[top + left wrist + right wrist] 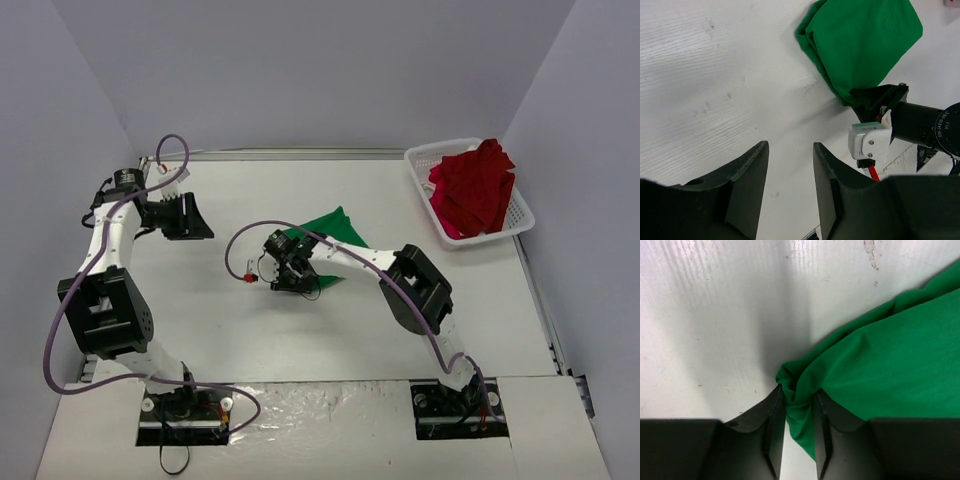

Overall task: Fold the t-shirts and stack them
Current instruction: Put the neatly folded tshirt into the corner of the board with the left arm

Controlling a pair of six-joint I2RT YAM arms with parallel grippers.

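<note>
Right, closest in at the right gripper (799,402): two dark, matte, wedge-shaped fingers (771,415) are clamped onto a bunched corner of the green t-shirt (880,365). A soft ridge of cloth is squeezed up between them, so that's a firm grasp on the fabric. The knit is fine and plain, bright green. It's creased into rounded folds right at the pinch, then smooths into a broad sheet spreading ahead of the gripper and off to its right. Underneath is the white table (715,300), faintly ribbed, with a few scuffs.

Over to the left gripper (790,155): same dark, angular fingers (750,170), but spread apart. Only bare table shows in the gap, with nothing held. From here the green t-shirt lies well ahead and off to the right, a rumpled, rounded heap clear of these fingers. The right gripper's black-and-white wrist sits at the heap's near edge.

From overhead, the two grippers are well apart, with the green cloth fanning away beyond the right one in a rough triangle. Farthest out, past the right gripper and to its right, the red t-shirt (475,190) sits crumpled in a white plastic lattice basket (418,170). It's deep red, heaped above the rim. Whether any of it is folded is hard to tell from this distance.
</note>
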